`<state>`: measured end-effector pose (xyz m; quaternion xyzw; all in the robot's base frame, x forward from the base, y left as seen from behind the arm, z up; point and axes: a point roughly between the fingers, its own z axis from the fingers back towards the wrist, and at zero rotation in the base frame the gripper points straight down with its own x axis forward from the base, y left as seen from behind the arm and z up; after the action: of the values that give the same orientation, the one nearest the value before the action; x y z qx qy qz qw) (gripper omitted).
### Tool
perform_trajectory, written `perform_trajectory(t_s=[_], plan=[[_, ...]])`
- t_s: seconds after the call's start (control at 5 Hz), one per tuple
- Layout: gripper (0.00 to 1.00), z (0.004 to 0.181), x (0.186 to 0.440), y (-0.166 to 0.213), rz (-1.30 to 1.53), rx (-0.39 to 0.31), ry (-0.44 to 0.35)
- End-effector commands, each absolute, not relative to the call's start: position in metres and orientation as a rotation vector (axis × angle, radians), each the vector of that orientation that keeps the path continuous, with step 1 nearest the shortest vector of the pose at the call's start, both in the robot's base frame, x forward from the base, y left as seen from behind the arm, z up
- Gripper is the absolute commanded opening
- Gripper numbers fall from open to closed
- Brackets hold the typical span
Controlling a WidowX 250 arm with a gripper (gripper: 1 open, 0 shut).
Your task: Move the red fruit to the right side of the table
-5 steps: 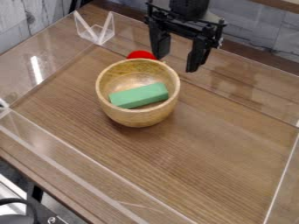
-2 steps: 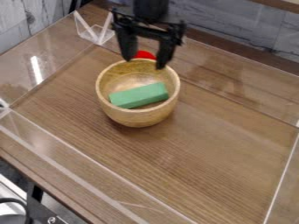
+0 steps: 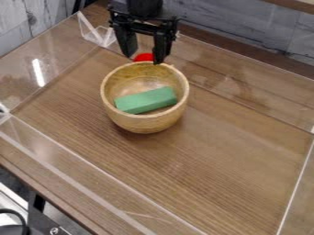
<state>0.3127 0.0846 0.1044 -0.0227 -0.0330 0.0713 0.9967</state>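
At 6 o'clock of fruit [image 3: 143,58]: round wooden bowl [image 3: 146,110] with green block [image 3: 146,100], touching. Above fruit: gripper [image 3: 143,50], fully spread, empty. Glossy wood-grain table [image 3: 221,156].

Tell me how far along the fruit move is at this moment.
Done: nothing yet; the red fruit sits behind the wooden bowl, left of centre on the table. In hand: the open hand hangs over it, holding nothing. Left: grasp, carry right, release.
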Motion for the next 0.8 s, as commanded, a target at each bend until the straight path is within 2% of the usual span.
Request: perform_trajectory(t_s=[0.0,0.2,0.6], plan=[[1.0,0.118,0.329,0.104,0.123,-0.034,-0.162],[1.0,0.115,0.336,0.114,0.111,-0.039,-0.18],[1.0,0.112,0.344,0.111,-0.014,-0.06,-0.198]])
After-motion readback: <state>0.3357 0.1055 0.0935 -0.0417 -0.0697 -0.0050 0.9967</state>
